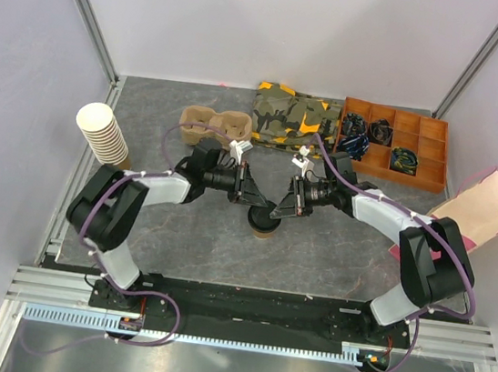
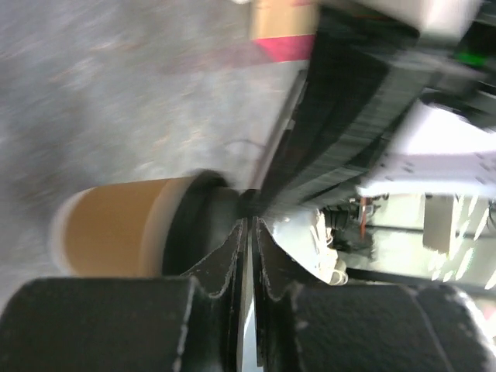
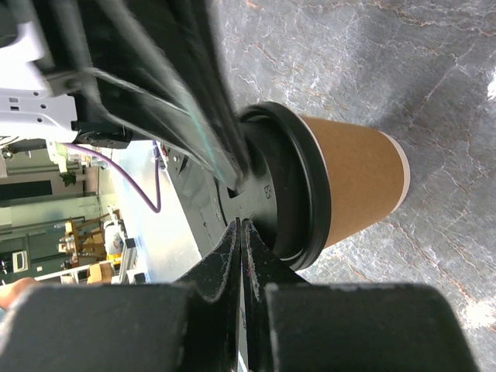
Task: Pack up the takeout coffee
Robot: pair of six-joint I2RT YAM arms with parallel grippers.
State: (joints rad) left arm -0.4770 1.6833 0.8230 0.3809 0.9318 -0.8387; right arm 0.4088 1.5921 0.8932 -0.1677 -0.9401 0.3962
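The left arm (image 1: 152, 190) and right arm (image 1: 383, 213) both reach inward with elbows out, meeting over the middle of the table (image 1: 186, 242). The left gripper (image 1: 250, 193) and right gripper (image 1: 283, 204) are each pinched closed on nothing. Their tips are at the black lid (image 3: 310, 186) of the upright takeout coffee (image 1: 263, 226) between them.

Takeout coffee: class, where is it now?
In the top view the takeout coffee stands between the left gripper and the right gripper, nearer the camera than the pulp cup carrier.
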